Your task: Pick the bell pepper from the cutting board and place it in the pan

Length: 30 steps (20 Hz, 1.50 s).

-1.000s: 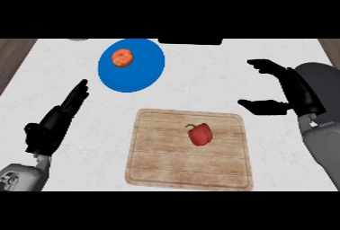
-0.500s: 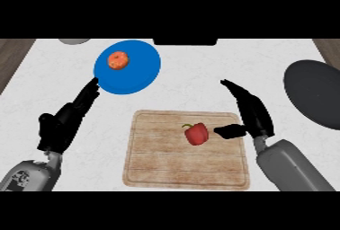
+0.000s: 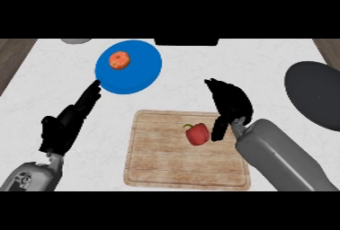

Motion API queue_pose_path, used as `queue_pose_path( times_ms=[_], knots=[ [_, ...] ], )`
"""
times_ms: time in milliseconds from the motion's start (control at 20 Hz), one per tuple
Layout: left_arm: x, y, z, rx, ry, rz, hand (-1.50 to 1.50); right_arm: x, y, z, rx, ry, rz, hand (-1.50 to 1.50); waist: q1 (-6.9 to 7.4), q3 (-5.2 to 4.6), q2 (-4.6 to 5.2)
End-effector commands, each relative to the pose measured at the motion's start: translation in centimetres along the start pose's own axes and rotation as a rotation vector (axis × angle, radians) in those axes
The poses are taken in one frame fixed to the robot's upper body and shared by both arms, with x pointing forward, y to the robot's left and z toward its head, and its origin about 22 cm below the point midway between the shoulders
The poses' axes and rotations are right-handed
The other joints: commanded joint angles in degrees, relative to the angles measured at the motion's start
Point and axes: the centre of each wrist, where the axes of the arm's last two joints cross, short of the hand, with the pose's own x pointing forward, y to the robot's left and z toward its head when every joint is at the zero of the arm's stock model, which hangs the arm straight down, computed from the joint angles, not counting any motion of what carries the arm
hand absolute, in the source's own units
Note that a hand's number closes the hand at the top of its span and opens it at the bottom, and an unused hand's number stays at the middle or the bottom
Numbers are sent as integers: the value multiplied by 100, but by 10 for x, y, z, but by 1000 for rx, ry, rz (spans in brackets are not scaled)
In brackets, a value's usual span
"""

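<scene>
Board [image 3: 172, 166] on surface [image 3: 279, 58]. Pepper [image 3: 197, 134] on board, far-right part. Plate [image 3: 143, 74] behind-left of board, fruit [image 3: 119, 60] on it. Pan [image 3: 315, 94] right of board. Right hand [image 3: 229, 105] over board's far-right corner; left hand [image 3: 66, 123] left of board.

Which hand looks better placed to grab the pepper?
Right. The right hand is beside the pepper on the board, and the pan lies on that side. The left hand is off the board, near the blue plate.
</scene>
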Motion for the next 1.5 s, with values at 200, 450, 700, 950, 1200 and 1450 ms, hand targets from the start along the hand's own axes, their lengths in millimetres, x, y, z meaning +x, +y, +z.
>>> queue_pose_path(
  times_ms=[200,450,700,950,1200,1450],
  knots=[
    [10,4,-8,2,6,-8,0,84,-14,-3,338,113,219,-150,0,8,18],
    [1,-8,-6,0,0,7,0,111,-12,-13,388,168,231,-150,7,11,32],
    [7,-3,4,-2,-2,3,0,108,15,-3,345,209,279,-150,-38,16,-4],
    [9,-1,-1,14,7,21,0,97,13,-4,337,246,318,-150,-102,15,-6],
    [-4,10,11,26,-4,-4,0,83,22,-5,362,259,323,-150,-76,16,-6],
    [0,1,12,-7,1,18,0,93,49,-1,336,258,310,-150,-59,17,5]
  ],
)
